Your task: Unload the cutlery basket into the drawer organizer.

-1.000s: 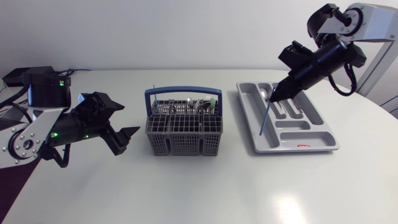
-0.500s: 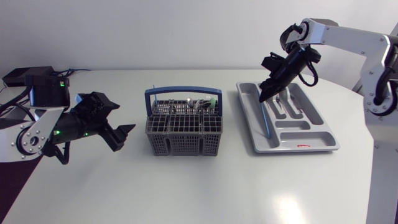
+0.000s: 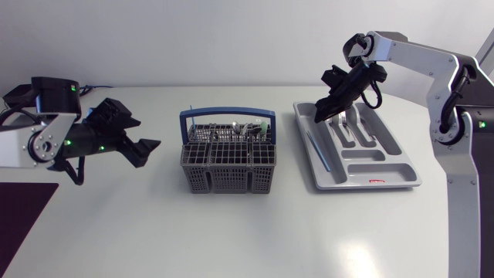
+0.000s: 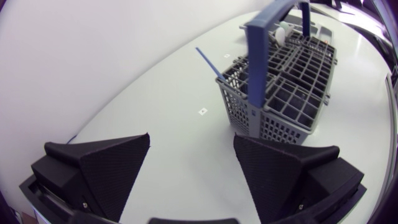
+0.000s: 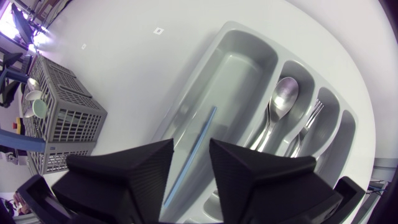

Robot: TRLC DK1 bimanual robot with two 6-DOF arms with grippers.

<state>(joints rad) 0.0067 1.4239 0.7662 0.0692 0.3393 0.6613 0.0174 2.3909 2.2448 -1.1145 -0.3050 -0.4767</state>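
— Where is the basket?

— The grey basket (image 3: 228,160) stands on the white table (image 3: 231,232), near the middle, with its blue handle (image 3: 228,114) arching over it. Some cutlery shows in its rear compartments, too small to sort out. A second blue stick (image 4: 210,64) pokes up at a slant from a corner compartment.

— And the organizer?

— The grey organizer (image 3: 401,174) lies flat beside the basket, apart from it, on the right arm's side. A blue stick (image 5: 203,130) lies in its long compartment, the one nearest the basket. A spoon (image 5: 283,96) lies in the next slot, and a fork (image 5: 309,121) in the slot past that.

— What about the right gripper?

— The right gripper (image 3: 319,115) hangs over the far end of the organizer, pointing down at the long compartment. Its jaws are a little apart, with nothing between them. The blue stick shows through the gap, lying below.

— And the left one?

— The left gripper (image 4: 192,138) hovers above the table, well apart from the basket and pointing towards it. Its jaws are spread wide and hold nothing.
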